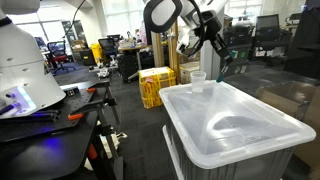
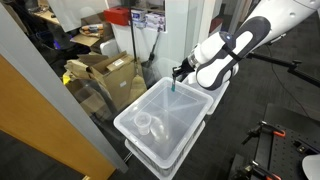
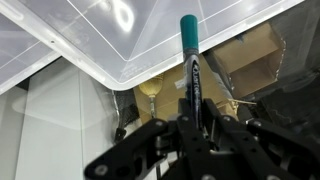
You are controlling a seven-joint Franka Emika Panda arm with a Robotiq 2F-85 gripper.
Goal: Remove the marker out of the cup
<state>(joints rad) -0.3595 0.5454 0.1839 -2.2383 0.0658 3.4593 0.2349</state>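
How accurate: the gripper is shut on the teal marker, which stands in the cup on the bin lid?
No: the marker is out of the cup, held in the air, as the wrist view shows. The gripper is shut on it; the cup is on the bin lid.

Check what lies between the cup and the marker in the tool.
Nothing: in an exterior view the stretch from the cup to the marker, held by the tool, is bare.

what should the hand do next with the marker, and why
Probably carry the marker a little sideways over the bin lid, then lower it. The hand is shut on it, it looks already clear of the cup, and the wrist view shows it near the lid's edge.
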